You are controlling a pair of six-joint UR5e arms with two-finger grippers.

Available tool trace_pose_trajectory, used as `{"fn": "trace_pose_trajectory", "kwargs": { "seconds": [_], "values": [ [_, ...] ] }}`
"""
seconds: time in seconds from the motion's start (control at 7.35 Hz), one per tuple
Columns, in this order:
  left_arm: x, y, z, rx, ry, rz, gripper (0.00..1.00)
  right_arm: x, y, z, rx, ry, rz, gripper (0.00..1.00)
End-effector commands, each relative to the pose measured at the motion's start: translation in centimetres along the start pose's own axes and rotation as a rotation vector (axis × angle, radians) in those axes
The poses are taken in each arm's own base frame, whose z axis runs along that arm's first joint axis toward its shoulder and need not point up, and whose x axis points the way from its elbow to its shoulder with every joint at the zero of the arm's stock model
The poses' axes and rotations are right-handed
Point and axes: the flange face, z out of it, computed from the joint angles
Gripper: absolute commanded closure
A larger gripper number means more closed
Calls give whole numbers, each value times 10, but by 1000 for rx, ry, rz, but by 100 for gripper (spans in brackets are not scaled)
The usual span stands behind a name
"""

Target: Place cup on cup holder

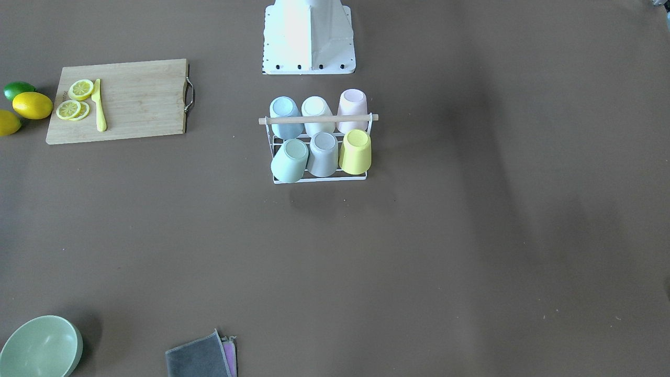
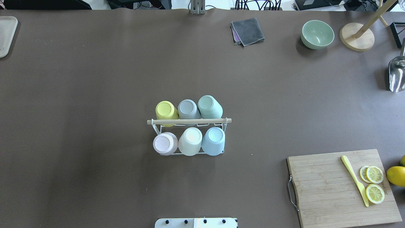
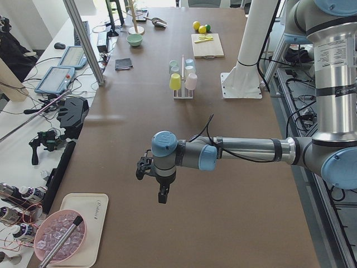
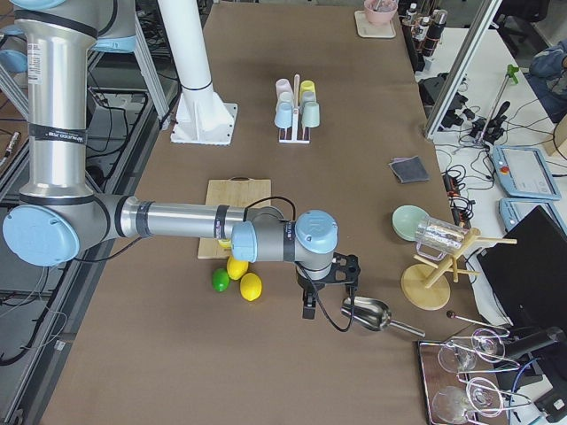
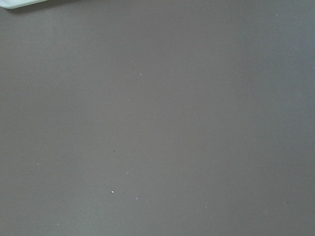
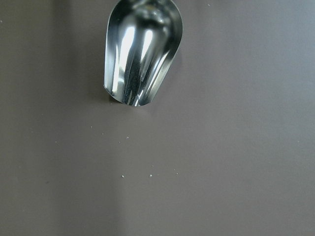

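Long desk (image 2: 95, 79) under matte brown sheeting, evenly lit. I see only soft, broad shadows across it. On the operators' side a slanted aluminium post (image 3: 83, 42) stands at the desk edge. Beyond the post, a white bench (image 3: 17, 120) carries two tablets (image 3: 56, 80) and loose cables. A dark screen (image 4: 536, 266) sits on that side too. On the robot's side there is grey floor (image 3: 287, 120) strewn with cabling.

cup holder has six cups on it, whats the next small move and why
Probably no further placing; I'd leave both arms parked. The cup holder carries six upturned cups, two rows of three, and no loose cup shows on the table. The left pincer hangs over bare table, the right pincer near the metal scoop, neither with a cup.
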Motion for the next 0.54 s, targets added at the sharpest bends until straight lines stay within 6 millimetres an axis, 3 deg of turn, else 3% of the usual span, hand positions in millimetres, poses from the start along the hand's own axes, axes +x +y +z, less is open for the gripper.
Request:
{"fn": "trace_pose_trajectory", "kwargs": {
  "seconds": [0.0, 0.41],
  "values": [
    [-10, 1, 5, -9, -9, -19, 1, -1, 0, 0, 1, -2, -1, 0],
    [-14, 4, 8, -12, -22, -25, 1, -1, -1, 0, 0, -1, -2, 0]
  ]
}}
